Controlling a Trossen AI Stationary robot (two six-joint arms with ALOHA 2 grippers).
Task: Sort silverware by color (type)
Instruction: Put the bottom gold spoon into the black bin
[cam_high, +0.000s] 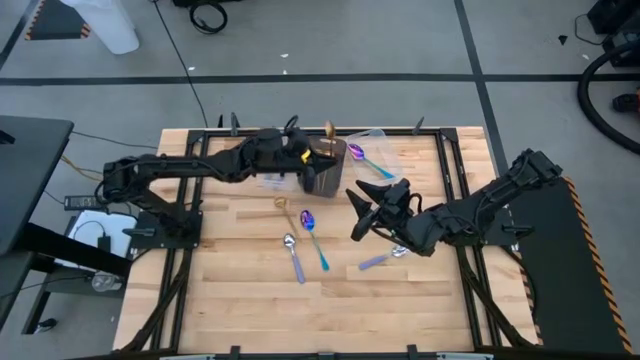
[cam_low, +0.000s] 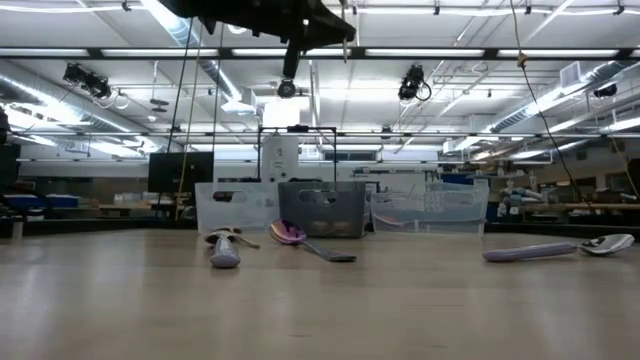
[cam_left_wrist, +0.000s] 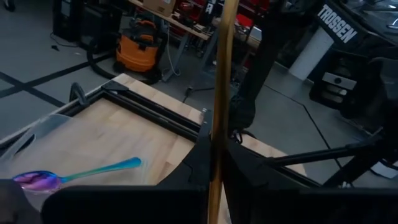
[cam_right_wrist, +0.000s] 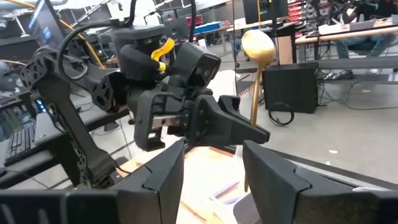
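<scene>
My left gripper is shut on a gold spoon that stands upright, bowl up, over the dark bin at the far middle. A purple-bowled, teal-handled spoon lies in the clear bin to the right of it. On the table lie a gold spoon, a purple and teal spoon and two silver spoons with lavender handles. My right gripper hovers open right of centre, holding nothing. My left gripper pinches the gold spoon's handle between its two fingers, well below the bowl. The fingers reach out level from the table's left and lie across the handle. The spoon stands upright, lifted clear, and its handle runs on below the fingers.
Another clear bin stands left of the dark bin. A black metal frame borders the wooden table. The nearest strip of the table holds no objects. The room beyond shows benches, a shop vacuum and cables.
</scene>
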